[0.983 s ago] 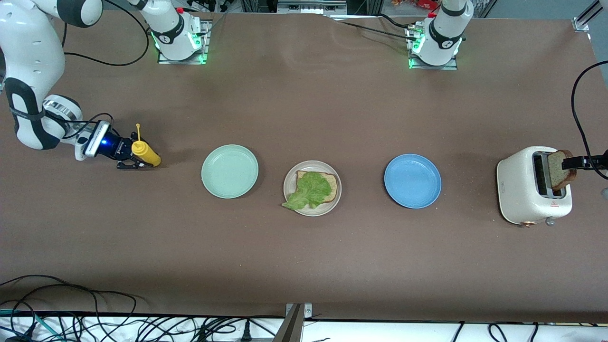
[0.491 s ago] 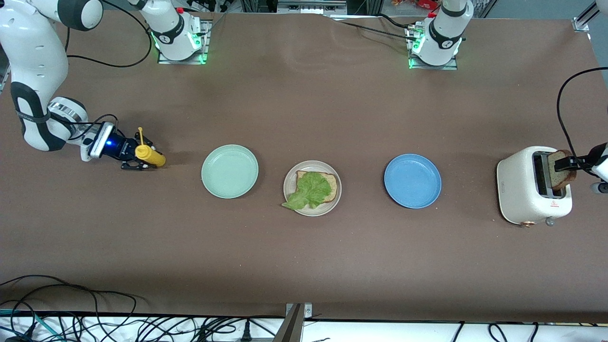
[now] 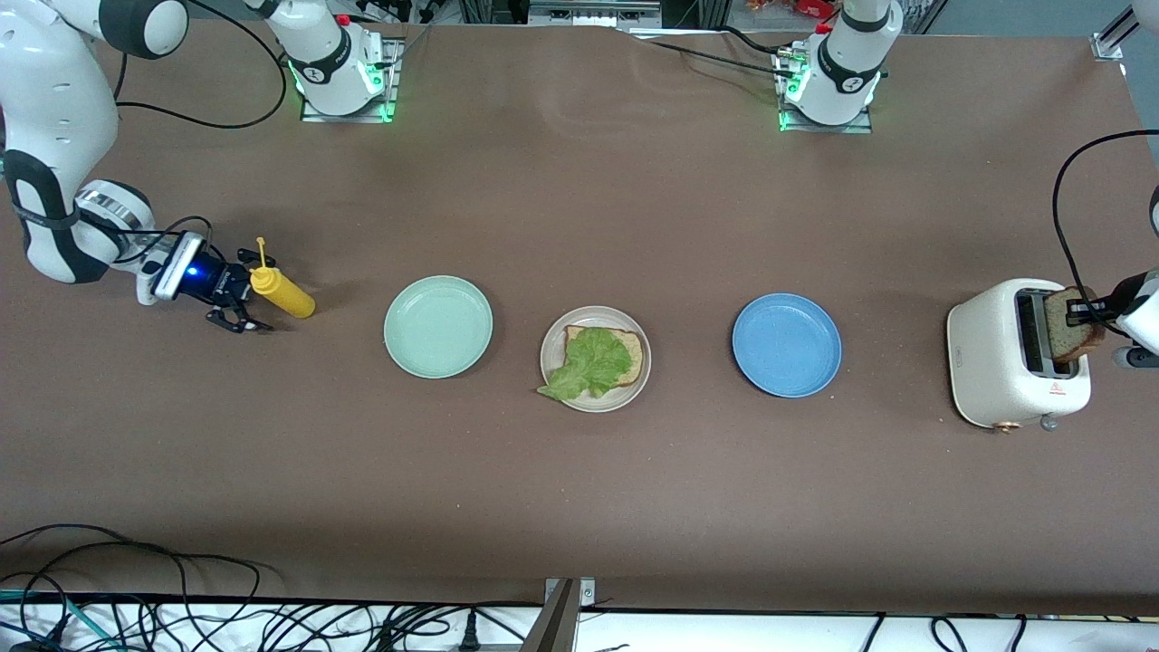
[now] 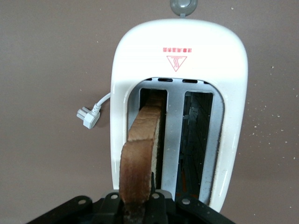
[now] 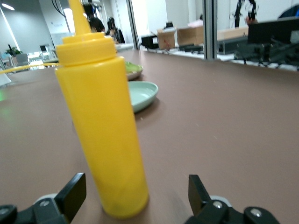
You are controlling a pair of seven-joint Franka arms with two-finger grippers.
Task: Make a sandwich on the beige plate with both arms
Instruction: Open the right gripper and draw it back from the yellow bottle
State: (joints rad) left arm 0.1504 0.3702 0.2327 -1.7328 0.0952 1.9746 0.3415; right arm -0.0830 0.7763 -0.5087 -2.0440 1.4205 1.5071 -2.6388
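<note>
The beige plate point(image 3: 638, 385) lies mid-table and carries one brown bread slice point(image 3: 627, 348) with a green lettuce leaf point(image 3: 591, 364) on top. At the left arm's end stands a white toaster point(image 3: 987, 353) point(image 4: 180, 60). A second bread slice point(image 3: 1070, 333) point(image 4: 140, 154) sticks up out of one of its slots. My left gripper point(image 3: 1079, 312) point(image 4: 138, 207) is shut on that slice's top edge. At the right arm's end my right gripper point(image 3: 237, 303) point(image 5: 135, 198) is open. A yellow squeeze bottle point(image 3: 284, 294) point(image 5: 100, 126) stands upright just ahead of its fingertips, untouched.
A pale mint-green plate point(image 3: 438, 326) point(image 5: 142, 93) sits between the bottle and the beige plate. A blue plate point(image 3: 786, 344) sits between the beige plate and the toaster. The toaster's white plug point(image 4: 88, 116) lies loose on the table. Cables hang along the table's near edge.
My left gripper closed on the bread slice in the toaster. My right gripper opened, let go of the yellow bottle and drew back slightly; the bottle now stands free.
</note>
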